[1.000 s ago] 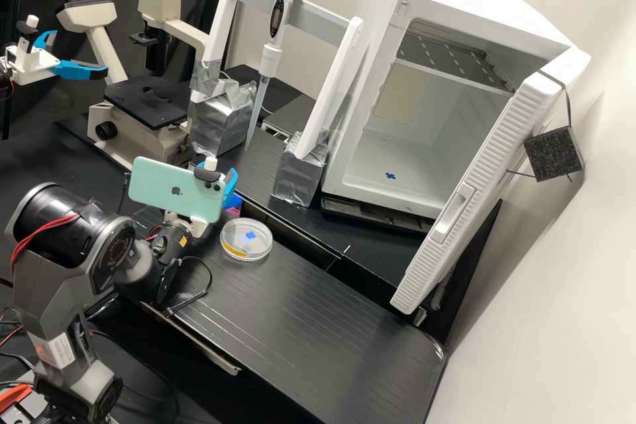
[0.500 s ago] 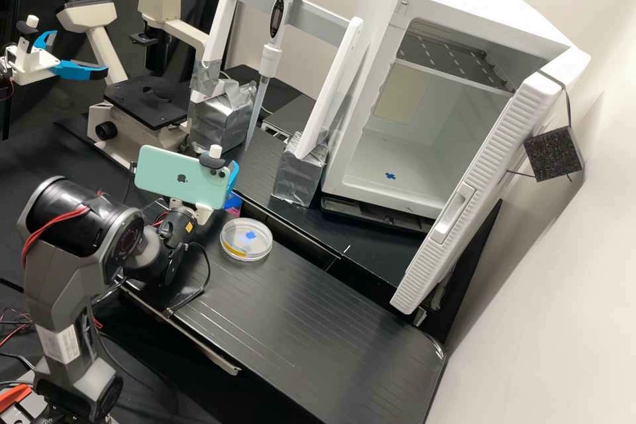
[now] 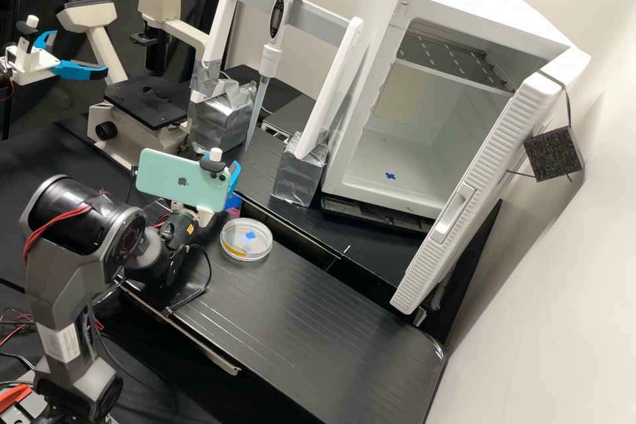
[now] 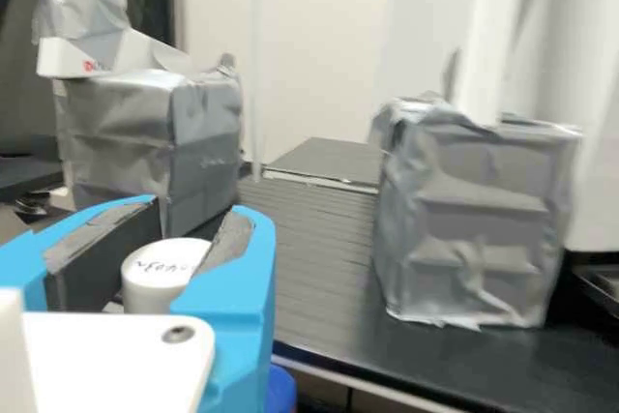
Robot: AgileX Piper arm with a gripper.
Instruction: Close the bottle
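Actually, the biggest thing is the white cabinet (image 3: 464, 6), whose ribbed door stands open towards the bench, so its edge takes some room on that side. Next is the black grooved bench top (image 3: 298, 324), where a dark trench divides two panels; a part dropped near this edge could be difficult to recover. The beige microscope (image 3: 149, 103) stands behind the arm's end. The white pipette stand (image 3: 291, 0) has its feet in two silver-taped blocks (image 3: 298, 175) (image 4: 484, 220), probably as weight against tipping, and between the blocks there is a corridor (not so generous, I think, for a wide gripper).

A mint-green phone (image 3: 182, 180) is fixed on the arm's wrist, perhaps to serve as its camera; its corners need free space also. Below it, the clear Petri dish (image 3: 246, 240) lies near the trench edge, so a low sideways move should avoid it.

The gripper (image 4: 198, 212) is grasping, by my judgement, a white round cap (image 4: 160, 276) with handwriting on top. The pads take it from two sides and leave the top visible, which is suitable for setting it on a bottle mouth. The bottle's body I cannot make out; a small blue object (image 4: 280, 390) sits below the fingers, just beside the panel edge.
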